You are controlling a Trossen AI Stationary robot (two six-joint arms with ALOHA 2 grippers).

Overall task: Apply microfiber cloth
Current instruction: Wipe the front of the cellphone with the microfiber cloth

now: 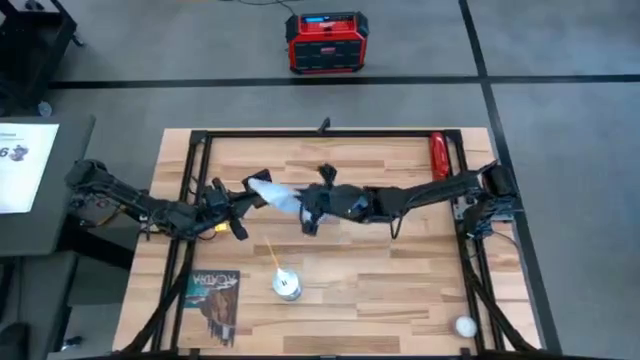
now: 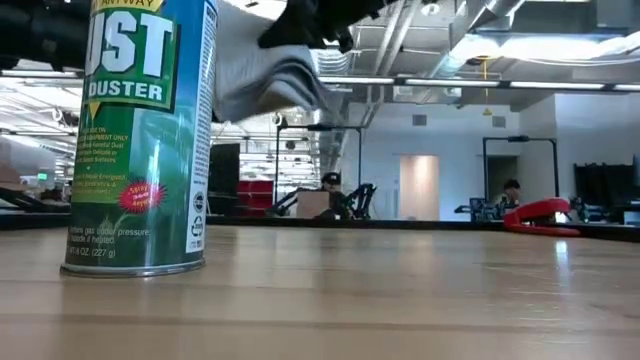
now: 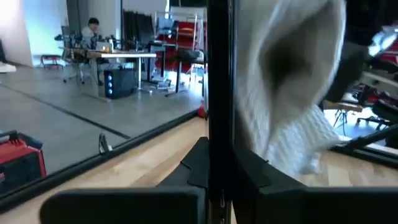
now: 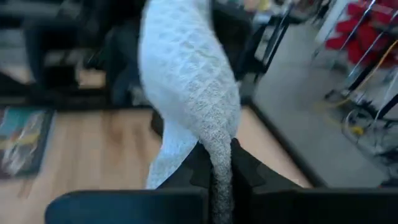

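The microfiber cloth [image 1: 278, 193], pale and floppy, hangs above the table's middle between my two grippers. My right gripper [image 1: 312, 208] is shut on one end of it. My left gripper [image 1: 243, 200] comes in from the table's left and is shut on a thin black phone [image 3: 219, 74], seen edge-on and upright in the left wrist view. The cloth [image 3: 292, 81] bunches right beside the phone's flat side; whether it touches the phone I cannot tell. In the low view the cloth [image 2: 265, 75] hangs well above the tabletop. My left gripper pinches the phone's lower part [image 3: 219, 155] between its two fingers, one on each flat side. The phone stands on edge, lifted clear of the table. My right gripper pinches a gathered end of the cloth [image 4: 221, 163] between its two fingers, several layers bunched together. It comes roughly level from the table's right. The cloth widens away from the fingers toward the left gripper, slack and clear of the table.
A green duster can [image 1: 287, 285] with a yellow straw stands toward the near edge, with a dark printed booklet [image 1: 213, 300] to its left. A red tool [image 1: 438, 155] lies at the far right and a white ball [image 1: 465, 325] at the near right.
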